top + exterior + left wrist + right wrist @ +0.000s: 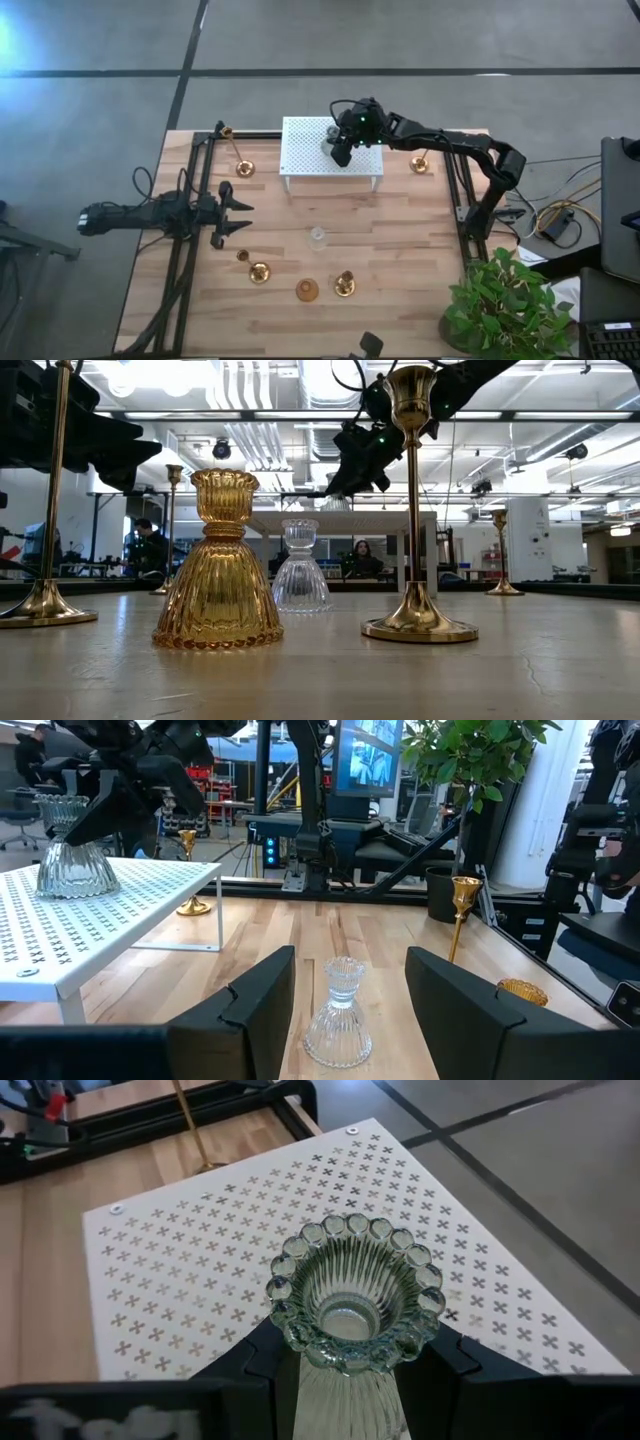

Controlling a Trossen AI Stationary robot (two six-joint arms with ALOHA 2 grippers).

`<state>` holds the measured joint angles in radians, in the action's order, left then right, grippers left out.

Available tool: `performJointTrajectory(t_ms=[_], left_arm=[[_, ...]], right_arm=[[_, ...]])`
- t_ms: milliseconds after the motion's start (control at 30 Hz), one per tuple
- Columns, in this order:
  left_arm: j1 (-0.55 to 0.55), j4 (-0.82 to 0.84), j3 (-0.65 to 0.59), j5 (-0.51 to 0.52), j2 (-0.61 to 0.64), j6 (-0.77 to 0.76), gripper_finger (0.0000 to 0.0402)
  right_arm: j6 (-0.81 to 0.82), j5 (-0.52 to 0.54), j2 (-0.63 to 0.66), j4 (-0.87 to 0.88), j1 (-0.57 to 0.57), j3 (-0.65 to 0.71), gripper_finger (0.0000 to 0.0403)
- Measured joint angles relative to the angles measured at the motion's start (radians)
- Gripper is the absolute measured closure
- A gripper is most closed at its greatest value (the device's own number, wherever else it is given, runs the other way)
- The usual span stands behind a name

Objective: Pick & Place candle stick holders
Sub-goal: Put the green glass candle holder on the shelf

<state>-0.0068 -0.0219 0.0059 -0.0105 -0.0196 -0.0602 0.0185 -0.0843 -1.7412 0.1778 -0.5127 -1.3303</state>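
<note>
A grey-green glass holder (350,1295) stands by its base on the white perforated rack (300,135); it also shows in the left wrist view (65,855). My right gripper (340,148) is over the rack, shut on the grey-green glass holder. My left gripper (238,212) is open at the table's left. A clear glass holder (340,1015) stands on the table ahead of it, apart from its fingers. An amber glass holder (218,570) and brass ones (260,272) stand near the front edge. Tall brass sticks stand at the far left (240,155) and far right (420,160). My right gripper has the grey-green glass holder's neck (345,1390), below the beaded rim, between its two fingers (265,1365). The fingers slant down from above, one on each side. The rim hides the exact places of contact. The holder stands upright, base on the rack (110,910).
Dark arm frames run along the table's left (185,250) and right (465,200) sides. A potted plant (505,300) stands at the near right corner. People sit in the room behind the table (362,557). Bare wood lies between the rack and the front holders.
</note>
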Motion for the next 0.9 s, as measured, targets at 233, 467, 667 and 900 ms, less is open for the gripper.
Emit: performJointTrajectory(t_ms=[233, 467, 667, 900], left_arm=[[0.000, 0.000, 0.000, 0.000, 0.000, 0.000, 0.0204], [0.000, 0.000, 0.000, 0.000, 0.000, 0.000, 0.0204], [0.000, 0.000, 0.000, 0.000, 0.000, 0.000, 0.0204], [0.000, 0.000, 0.000, 0.000, 0.000, 0.000, 0.0204]], right_arm=[[0.004, -0.003, 0.000, -0.001, 0.002, 0.002, 0.0286], [0.005, -0.003, 0.000, -0.001, 0.007, 0.002, 0.0286], [0.005, -0.003, -0.001, -0.001, 0.007, 0.002, 0.0286], [0.006, 0.005, -0.001, 0.000, 0.007, 0.002, 0.0281]])
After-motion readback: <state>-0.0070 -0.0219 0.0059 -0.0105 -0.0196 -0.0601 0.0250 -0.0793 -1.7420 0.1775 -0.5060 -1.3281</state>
